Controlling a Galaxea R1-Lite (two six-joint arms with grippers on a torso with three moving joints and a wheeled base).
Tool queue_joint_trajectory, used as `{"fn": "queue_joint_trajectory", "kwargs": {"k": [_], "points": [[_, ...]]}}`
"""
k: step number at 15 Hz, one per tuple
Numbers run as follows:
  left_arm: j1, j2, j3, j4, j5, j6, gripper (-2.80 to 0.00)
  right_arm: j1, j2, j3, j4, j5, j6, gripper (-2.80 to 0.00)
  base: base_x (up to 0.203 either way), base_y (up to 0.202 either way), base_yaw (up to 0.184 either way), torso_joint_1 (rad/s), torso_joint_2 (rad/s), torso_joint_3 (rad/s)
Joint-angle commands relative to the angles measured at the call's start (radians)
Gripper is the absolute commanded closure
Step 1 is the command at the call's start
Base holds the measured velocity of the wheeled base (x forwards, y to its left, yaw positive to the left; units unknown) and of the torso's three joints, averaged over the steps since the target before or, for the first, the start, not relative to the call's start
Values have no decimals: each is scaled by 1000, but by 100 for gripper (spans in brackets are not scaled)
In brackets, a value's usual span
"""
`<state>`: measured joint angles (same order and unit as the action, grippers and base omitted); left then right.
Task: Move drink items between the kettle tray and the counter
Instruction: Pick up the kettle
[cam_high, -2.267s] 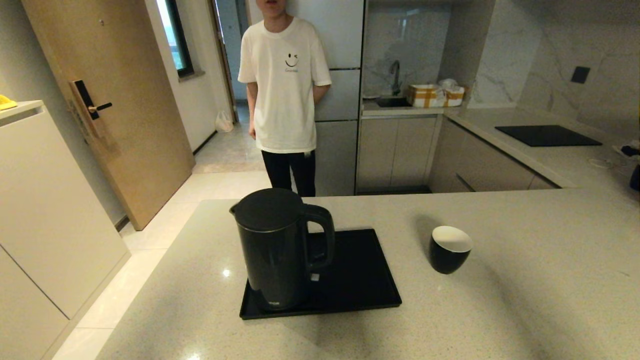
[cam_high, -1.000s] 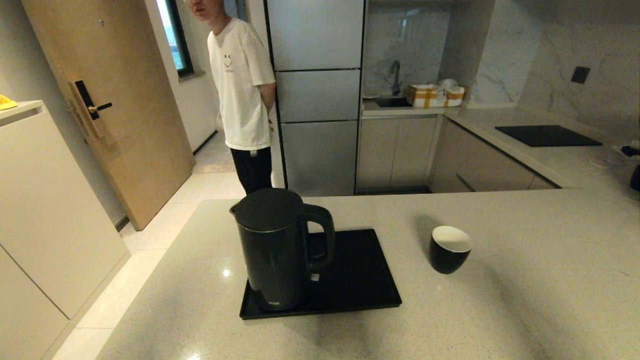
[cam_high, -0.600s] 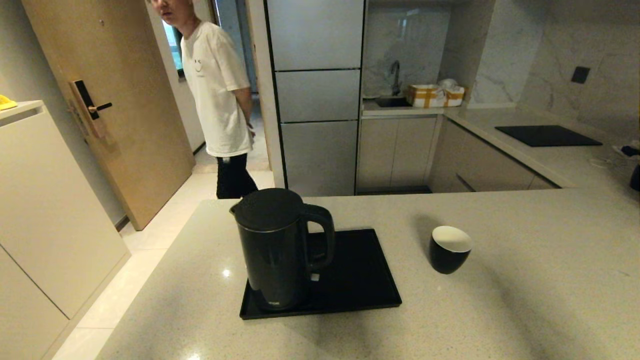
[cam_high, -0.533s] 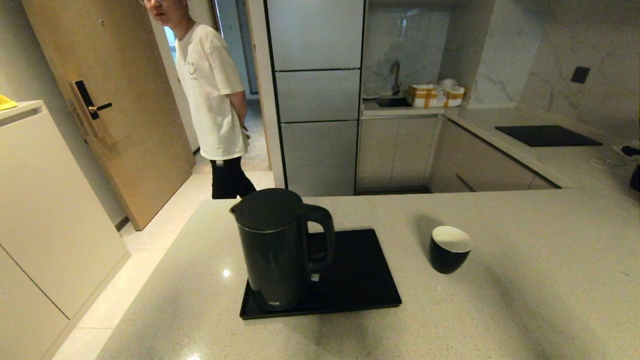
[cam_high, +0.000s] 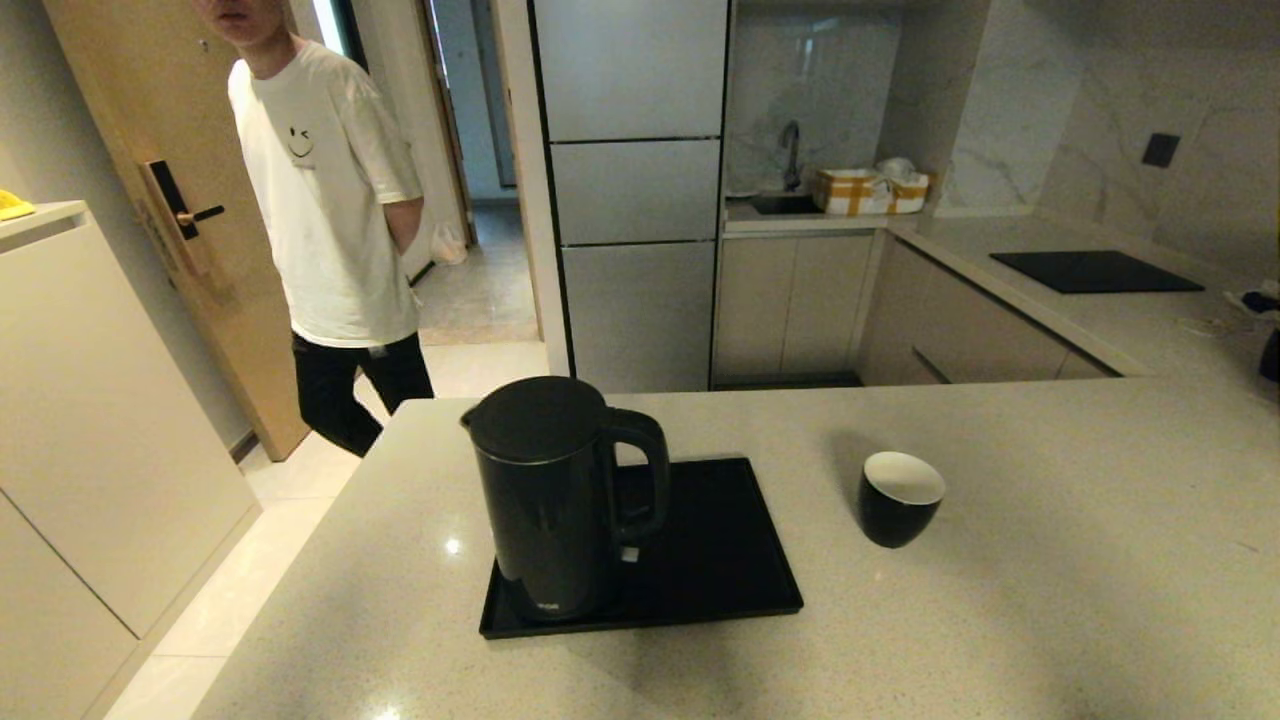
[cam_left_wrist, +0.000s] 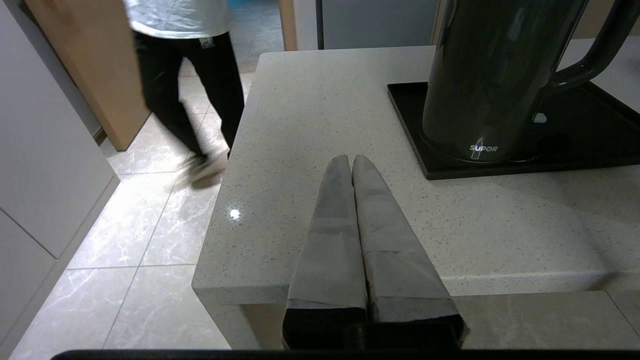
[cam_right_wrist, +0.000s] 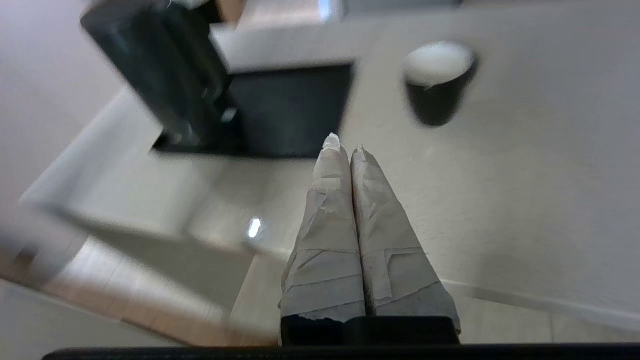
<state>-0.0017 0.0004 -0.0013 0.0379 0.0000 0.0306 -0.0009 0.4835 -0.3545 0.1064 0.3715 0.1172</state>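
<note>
Kettle (cam_high: 560, 500) upright on the kettle tray (cam_high: 720, 560); cup (cam_high: 899, 498) on the tabletop (cam_high: 1050, 600), apart from the tray on its right. Neither arm shows in the head view. Left claw (cam_left_wrist: 351, 159) and right claw (cam_right_wrist: 344, 145) both hover near the tabletop's front edge, fingers pressed together, holding nothing. Judged stage: start, nothing grasped. Next move calls for a claw to widen and reach an item, probably the right one toward the cup. Count: one kettle, one cup, one tray, two claws.
</note>
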Motion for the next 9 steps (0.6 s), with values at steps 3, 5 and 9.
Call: {"fn": "queue_joint_trajectory", "kwargs": {"k": [3,5,9], "points": [[0,0,0,0,0,0,0,65,448,-38,-104,75,-21,0,0,0,0,0,0,0],[0,0,0,0,0,0,0,135,634,-60,-136,93,-33,0,0,0,0,0,0,0],[0,0,0,0,0,0,0,276,1029,-116,-339,105,-84,0,0,0,0,0,0,0]]}}
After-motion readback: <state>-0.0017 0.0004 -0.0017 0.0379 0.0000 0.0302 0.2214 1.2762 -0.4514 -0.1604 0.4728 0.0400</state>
